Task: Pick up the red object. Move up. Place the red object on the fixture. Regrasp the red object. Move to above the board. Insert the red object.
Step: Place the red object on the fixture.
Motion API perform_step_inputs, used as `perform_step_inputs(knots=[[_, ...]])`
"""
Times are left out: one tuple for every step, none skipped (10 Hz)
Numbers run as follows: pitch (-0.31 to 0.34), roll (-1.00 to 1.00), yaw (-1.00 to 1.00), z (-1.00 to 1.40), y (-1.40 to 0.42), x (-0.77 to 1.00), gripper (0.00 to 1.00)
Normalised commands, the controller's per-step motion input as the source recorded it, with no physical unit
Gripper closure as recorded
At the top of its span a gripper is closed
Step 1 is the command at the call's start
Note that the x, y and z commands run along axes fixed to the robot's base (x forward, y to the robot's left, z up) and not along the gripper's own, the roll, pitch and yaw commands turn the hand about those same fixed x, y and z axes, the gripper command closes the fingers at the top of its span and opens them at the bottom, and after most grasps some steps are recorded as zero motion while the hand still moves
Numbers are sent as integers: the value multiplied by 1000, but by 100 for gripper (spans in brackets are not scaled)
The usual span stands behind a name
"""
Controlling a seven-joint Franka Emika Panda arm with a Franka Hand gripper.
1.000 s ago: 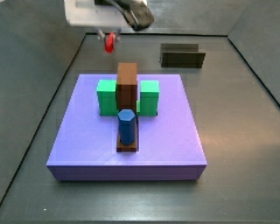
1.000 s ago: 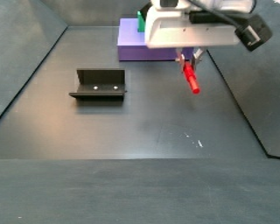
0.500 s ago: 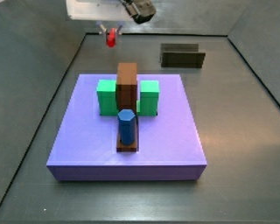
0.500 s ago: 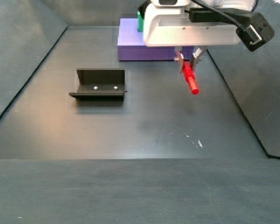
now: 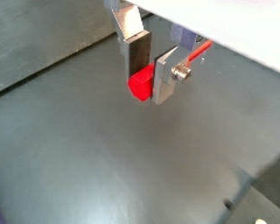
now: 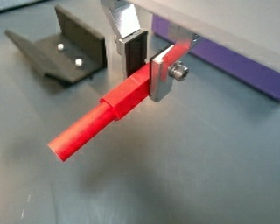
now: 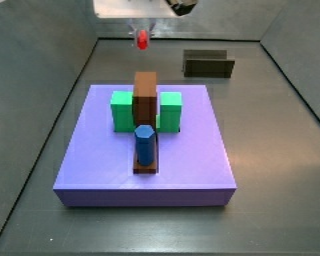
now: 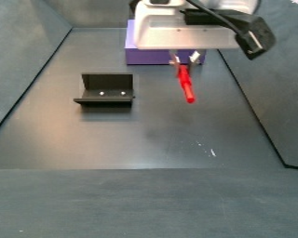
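Fingers (image 6: 140, 63) clamp red object (image 6: 101, 118) above floor (image 6: 201, 166).

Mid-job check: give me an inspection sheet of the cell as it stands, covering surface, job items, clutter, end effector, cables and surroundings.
Surface: dark floor, a few pale specks.
Red object: clamped in the end effector, hanging clear of the floor.
Fixture: standing on the floor, nothing in it.
Board: flat, carrying green blocks, a brown bar and a blue peg.
Clutter: nothing seen.
End effector: shut on the red object, raised, off to one side of the fixture.
Cables: black cable on the wrist.
Surroundings: grey walls.
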Motion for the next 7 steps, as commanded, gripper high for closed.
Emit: perform_step_inputs(knots=[[134,-634,134,303,-263,669,100],[0,-966,63,129,-157,589,100],[-49,-1000,0,0,-11,674,100],[-109,-1000,-43,0,0,691,100],[-157,-1000,-103,11,0,697,100],[-226,-1000,-220,69,0,663,100],[-323,-1000,-314,169,0,491,100]])
